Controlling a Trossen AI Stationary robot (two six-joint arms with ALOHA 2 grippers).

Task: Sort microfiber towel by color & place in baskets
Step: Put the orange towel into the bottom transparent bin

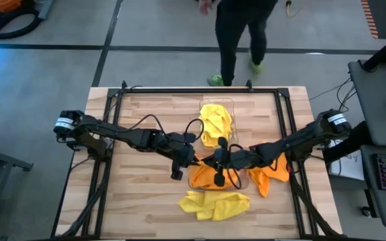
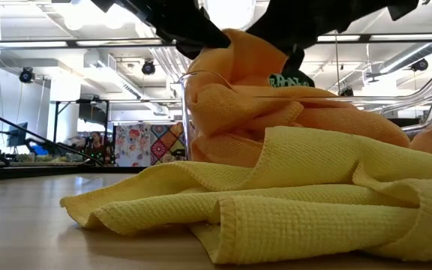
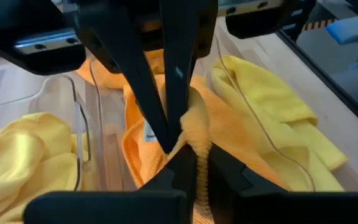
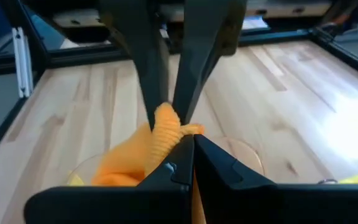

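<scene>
**Gripping one orange cloth from both ends, over the near basket**

Biggest risk, as I judge it: both grippers hold the same orange towel (image 1: 210, 175) at centre frame in the high view. If one arm pulls away while the other stays clamped, the cloth stretches between them and could drag the light clear basket (image 1: 244, 179) across the table (image 1: 146, 207), or tip it. Next risk: a fold hanging over the rim may spill out when released. Smaller risk: a lifted cloth snagging the yellow towels (image 1: 214, 205) lying loose at lower centre, touching or just beside the basket's lower edge (cannot tell which).

Tools:
- Left gripper (image 3: 180, 134): fingers nearly closed, pinching a bunched ridge of orange cloth.
- Right gripper (image 4: 169, 121): fingers likewise narrowed onto an orange fold, above the basket.

Containers, fullest look first:
- Centre basket holds orange cloth, heaped above its rim in the low view (image 2: 276, 112).
- Second basket (image 1: 232, 104), upper centre of the high view, holds yellow cloth (image 1: 214, 122).

Outside the baskets: more orange towel (image 1: 272, 175) on the wood right of centre, under the right arm.

A person stands beyond the table's far edge, top centre.
</scene>
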